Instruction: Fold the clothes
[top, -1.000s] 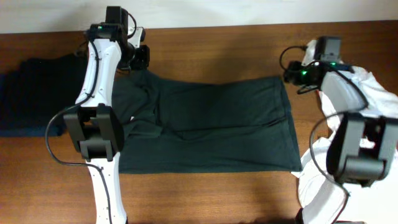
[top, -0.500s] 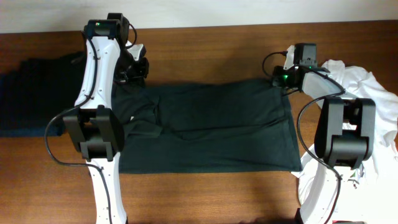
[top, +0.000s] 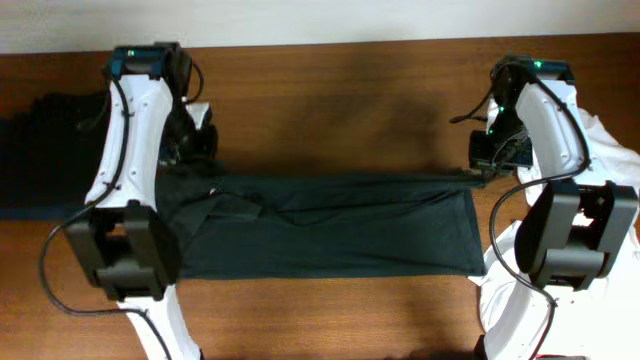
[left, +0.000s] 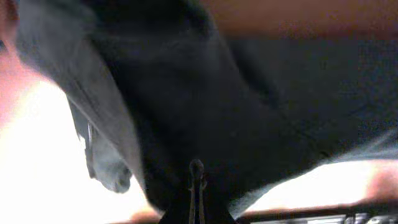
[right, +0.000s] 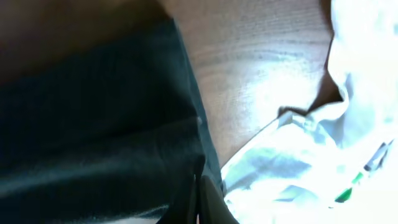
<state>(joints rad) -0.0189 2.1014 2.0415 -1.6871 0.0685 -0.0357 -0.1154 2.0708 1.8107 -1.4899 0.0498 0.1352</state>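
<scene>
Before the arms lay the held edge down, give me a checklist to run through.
1. Left gripper shut on shirt: ok.
2. Right gripper shut on shirt: ok.
3. Held edge straight between the grippers: ok.
4. Left end of shirt smooth: not ok, bunched folds.
5. Near hem flat on table: ok.
6. White clothes clear of shirt's right end: cannot tell.
</scene>
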